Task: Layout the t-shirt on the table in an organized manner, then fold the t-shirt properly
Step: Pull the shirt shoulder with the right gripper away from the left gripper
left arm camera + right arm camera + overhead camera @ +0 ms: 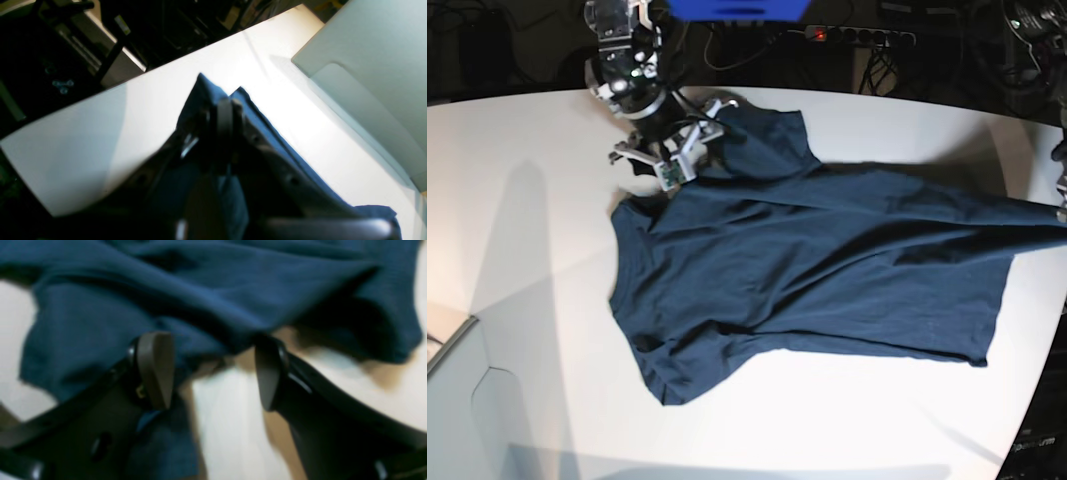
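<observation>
The dark navy t-shirt point(827, 280) lies spread on the white table point(527, 200), neck to the left and hem to the right, with wrinkles across the body. My right gripper point(211, 373) is open at the far sleeve point(767, 135). Its fingers point(155, 370) straddle the fabric edge, and cloth point(200, 290) fills the view above them. In the base view this gripper point(682, 160) sits at the shirt's upper left. My left gripper point(227, 110) is shut on a pinch of navy fabric point(203, 90) above the table point(100, 133). The hem corner point(1047, 212) is stretched to the right frame edge.
A pale grey panel point(457, 400) sits at the near left corner, and it also shows in the left wrist view as the panel point(373, 50). Cables and a power strip point(857, 35) lie beyond the curved far edge. Dark equipment point(83, 43) stands past the table edge.
</observation>
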You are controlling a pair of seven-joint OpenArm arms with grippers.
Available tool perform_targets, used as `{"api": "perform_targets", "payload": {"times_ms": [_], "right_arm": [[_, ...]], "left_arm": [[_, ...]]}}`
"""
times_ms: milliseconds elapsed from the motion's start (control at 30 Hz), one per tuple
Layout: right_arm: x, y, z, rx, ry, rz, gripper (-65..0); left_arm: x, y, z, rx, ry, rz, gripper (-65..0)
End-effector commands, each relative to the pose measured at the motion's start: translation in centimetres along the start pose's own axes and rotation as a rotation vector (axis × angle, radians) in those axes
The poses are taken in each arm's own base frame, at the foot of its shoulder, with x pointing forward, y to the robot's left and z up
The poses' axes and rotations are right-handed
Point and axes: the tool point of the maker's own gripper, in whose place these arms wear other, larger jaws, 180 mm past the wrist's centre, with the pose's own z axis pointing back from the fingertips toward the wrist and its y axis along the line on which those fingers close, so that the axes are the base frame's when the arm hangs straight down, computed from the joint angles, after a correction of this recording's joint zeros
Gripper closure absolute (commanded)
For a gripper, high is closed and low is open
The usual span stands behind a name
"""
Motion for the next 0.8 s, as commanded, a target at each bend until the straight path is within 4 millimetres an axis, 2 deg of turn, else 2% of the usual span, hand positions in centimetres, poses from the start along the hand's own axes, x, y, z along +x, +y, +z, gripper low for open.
{"api": "perform_targets", "payload": {"times_ms": [0, 100, 267, 633, 767], "right_arm": [[1.2, -0.1, 0.1, -0.006, -0.042, -0.008, -38.5], [1.3, 0.3, -0.2, 0.003, -0.042, -0.009, -38.5], [1.2, 2.1, -0.2, 0.046, -0.039, 0.003, -38.5], [-2.5, 3.6, 1.4, 0.065, 0.039, -0.029, -38.4], [-4.6, 4.4, 1.1, 0.089, 0.092, -0.049, -37.9]], "left_arm": [[1.1, 0.0, -0.1, -0.008, -0.037, -0.011, -0.1], [0.0, 1.0, -0.4, 0.018, -0.008, -0.001, -0.1], [-0.7, 1.9, -0.4, 0.038, 0.011, 0.004, -0.1], [-0.7, 2.1, -0.3, 0.043, 0.011, 0.003, -0.1], [-0.9, 2.0, -0.4, 0.04, 0.019, 0.005, -0.1]]}}
